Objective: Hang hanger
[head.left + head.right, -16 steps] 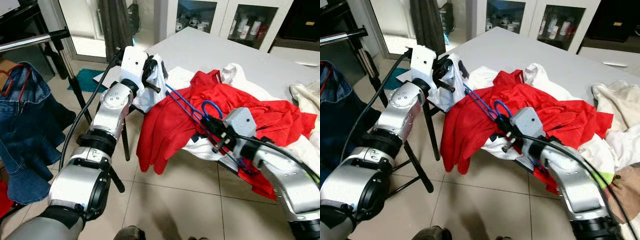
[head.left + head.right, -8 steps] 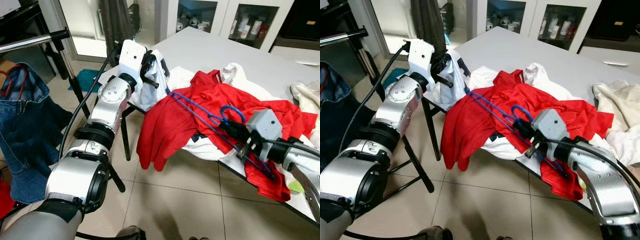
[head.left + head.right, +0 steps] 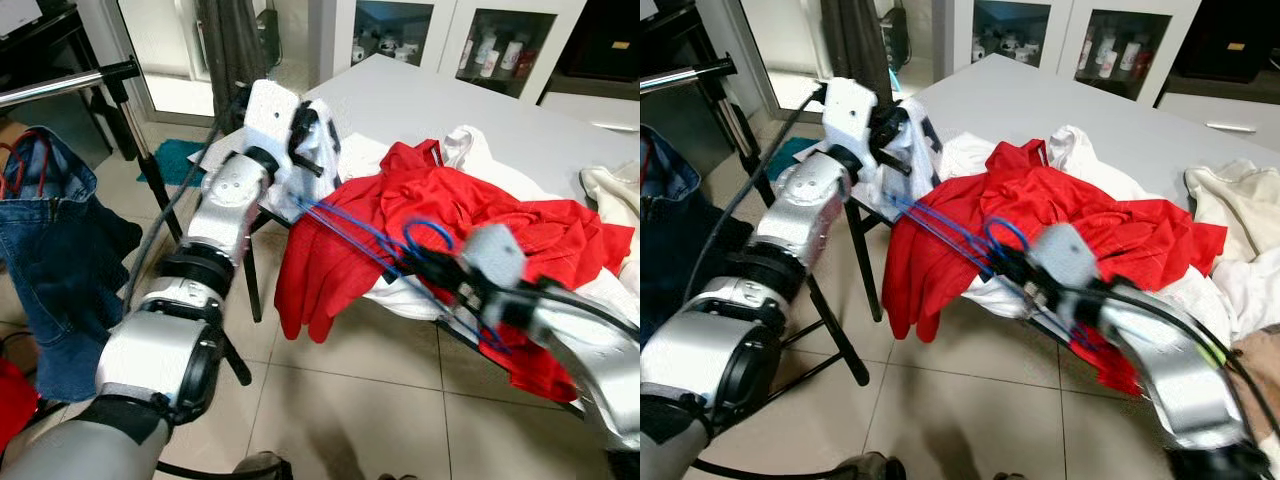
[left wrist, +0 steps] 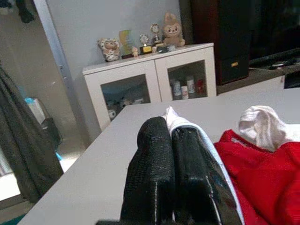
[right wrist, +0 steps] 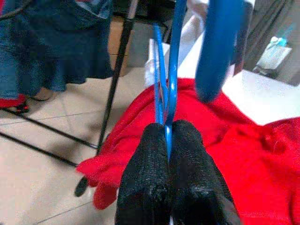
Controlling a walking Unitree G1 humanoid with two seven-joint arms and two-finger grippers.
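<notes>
Far left: we see a denim skirt (image 3: 50,260) hanging from a metal rail (image 3: 70,82).
Left gripper (image 4: 171,140): our fingers pinched tight on a white cloth (image 3: 318,150) at the table (image 3: 440,100) corner; our wrist view adds a white cabinet (image 4: 150,89) behind.
Red shirt (image 3: 340,240): draped over the table edge.
Right gripper (image 5: 168,140): blurred from our head; the wrist view shows fingers clamped on the blue hanger (image 5: 171,70), held above the shirt.

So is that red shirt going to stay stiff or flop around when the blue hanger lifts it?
The red shirt will probably flop; it already drapes limply over the table edge. It looks light. The thin blue hanger may flex slightly.
</notes>
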